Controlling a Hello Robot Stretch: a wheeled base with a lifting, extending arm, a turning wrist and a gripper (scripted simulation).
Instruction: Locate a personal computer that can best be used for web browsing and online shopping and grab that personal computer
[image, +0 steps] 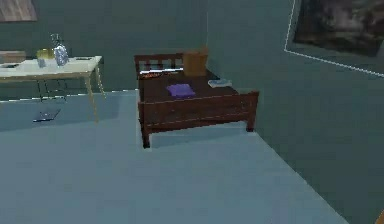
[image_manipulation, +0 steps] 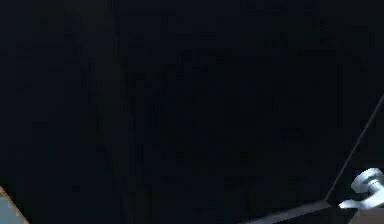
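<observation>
Bare blue-grey floor spreads across the forward view's lower half. Farther along it, toward the left, a small dark flat thing lies on the floor beneath a pale table with light legs. On the tabletop stand a clear rounded jar and, just beside it, a small yellowish thing. Right of the table, well apart from it, is a bed with a dark wooden frame, its footboard toward the camera and its slatted headboard against the far wall. On the dark cover lie a flat purple thing near the middle and a flat grey thing closer to the right edge; which of these, if either, is the computer cannot be told. An orange-brown box shape stands in front of the headboard's right end. High on the teal wall at the right hangs a dark framed picture. The arm side view faces a very dark surface, with a small pale curved piece at the lower right. How the claw stands, spread or pressed together, cannot be told.
</observation>
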